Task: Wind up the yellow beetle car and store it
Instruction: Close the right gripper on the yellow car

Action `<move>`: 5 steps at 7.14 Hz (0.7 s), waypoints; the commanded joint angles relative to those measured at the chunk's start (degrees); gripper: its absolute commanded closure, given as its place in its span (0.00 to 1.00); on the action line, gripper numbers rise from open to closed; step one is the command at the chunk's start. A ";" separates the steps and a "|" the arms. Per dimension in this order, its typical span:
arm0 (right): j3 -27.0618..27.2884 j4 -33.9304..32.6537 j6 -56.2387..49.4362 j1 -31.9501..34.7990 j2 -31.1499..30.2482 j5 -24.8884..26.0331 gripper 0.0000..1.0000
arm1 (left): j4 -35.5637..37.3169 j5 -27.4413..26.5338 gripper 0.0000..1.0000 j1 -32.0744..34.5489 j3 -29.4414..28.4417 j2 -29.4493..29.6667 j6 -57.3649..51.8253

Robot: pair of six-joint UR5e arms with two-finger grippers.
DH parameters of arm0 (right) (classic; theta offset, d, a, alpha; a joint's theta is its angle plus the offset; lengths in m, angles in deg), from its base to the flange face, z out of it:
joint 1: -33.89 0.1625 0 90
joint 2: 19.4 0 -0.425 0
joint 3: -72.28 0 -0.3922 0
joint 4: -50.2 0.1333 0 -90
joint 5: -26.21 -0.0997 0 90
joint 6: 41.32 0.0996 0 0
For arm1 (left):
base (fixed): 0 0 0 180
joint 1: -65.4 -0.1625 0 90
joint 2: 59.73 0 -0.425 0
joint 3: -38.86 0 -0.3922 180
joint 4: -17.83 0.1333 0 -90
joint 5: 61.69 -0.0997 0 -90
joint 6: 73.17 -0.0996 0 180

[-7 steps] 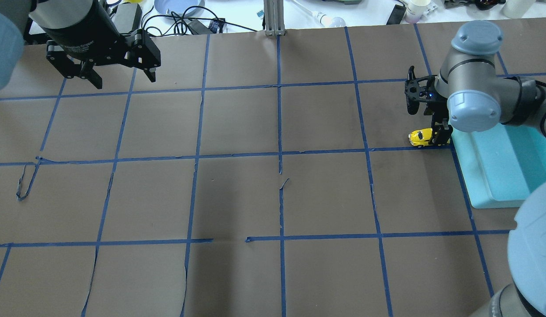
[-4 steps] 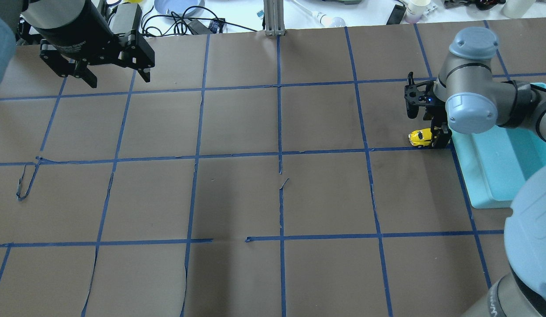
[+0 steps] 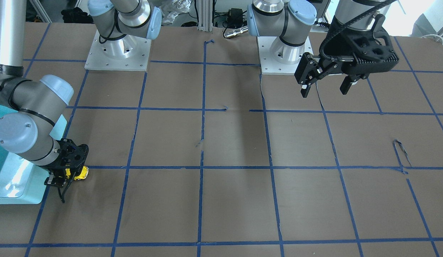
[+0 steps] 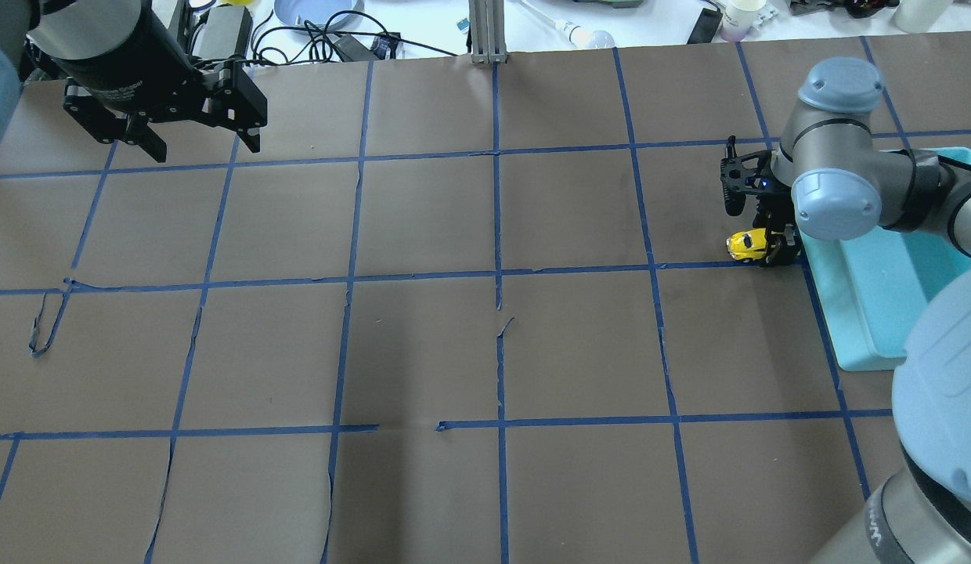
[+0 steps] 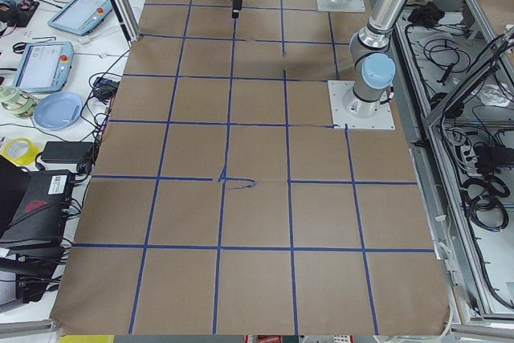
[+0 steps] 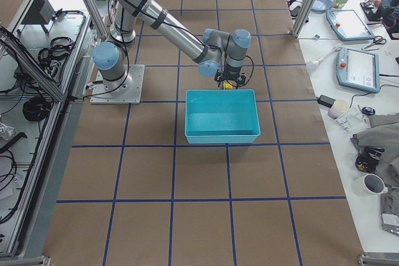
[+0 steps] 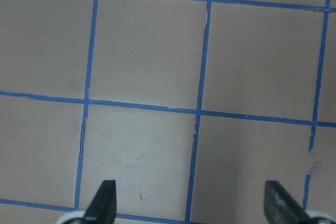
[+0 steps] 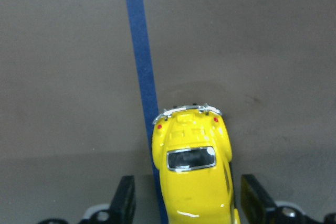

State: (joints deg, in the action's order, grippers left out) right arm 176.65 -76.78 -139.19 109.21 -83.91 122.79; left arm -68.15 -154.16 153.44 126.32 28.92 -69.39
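The yellow beetle car stands on the brown table beside the teal bin. It also shows in the front view and the right wrist view. My right gripper is low over the car with a finger on each side. The right wrist view shows the jaws apart: a gap of blue tape lies between the left finger and the car, and the right finger is close to it. My left gripper is open and empty, high at the far left.
The teal bin sits just to the right of the right gripper, its near wall next to the car. Blue tape lines grid the table. Cables, a plate and cups lie beyond the far edge.
My left gripper has barely moved. My right arm's elbow has shifted slightly. The car stays in the same spot, and the right gripper has moved down.
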 commanded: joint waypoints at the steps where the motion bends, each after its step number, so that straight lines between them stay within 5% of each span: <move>1: -0.31 0.14 0.57 0.00 -0.53 -0.51 1.00 | 0.11 0.01 0.00 -0.23 0.08 -0.06 -0.09; 3: -2.50 2.33 0.84 0.87 -2.54 -3.48 1.00 | 0.11 0.01 0.00 -0.23 0.08 -0.06 -0.09; 5: -7.57 13.18 5.64 3.67 -6.49 -6.41 1.00 | 0.11 0.10 0.00 -0.23 0.08 -0.06 -0.09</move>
State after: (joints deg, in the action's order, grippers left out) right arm 172.59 -69.87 -136.57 111.26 -87.93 117.73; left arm -68.04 -154.13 153.21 126.40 28.86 -69.48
